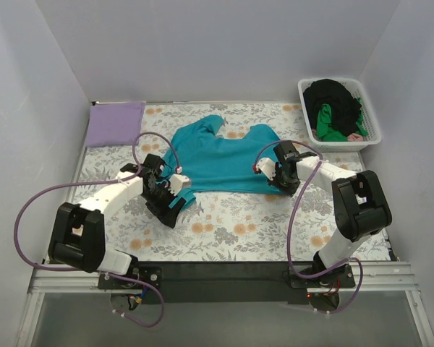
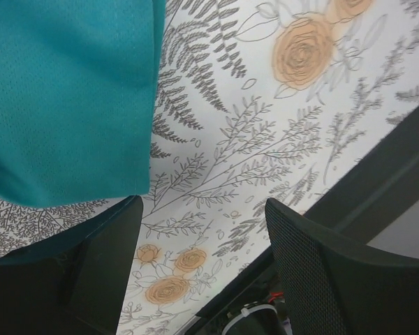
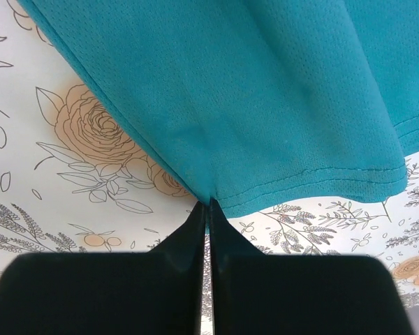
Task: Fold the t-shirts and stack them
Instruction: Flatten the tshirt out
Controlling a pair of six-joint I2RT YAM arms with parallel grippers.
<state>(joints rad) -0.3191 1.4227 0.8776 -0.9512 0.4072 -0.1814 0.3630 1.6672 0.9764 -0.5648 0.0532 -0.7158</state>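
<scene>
Top external: teal t-shirt (image 1: pixel 224 160) spread out mid floral table cloth (image 1: pixel 231 231). Right wrist: right gripper (image 3: pixel 207 204) pinched tight on its hem. Left wrist: left gripper (image 2: pixel 199 213) spread wide, shirt edge at one finger.

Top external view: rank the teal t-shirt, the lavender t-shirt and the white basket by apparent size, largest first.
1. teal t-shirt, spread out mid-table, largest by far.
2. white basket, at the far right corner.
3. lavender t-shirt, folded at the far left corner, somewhat smaller than the basket.
</scene>
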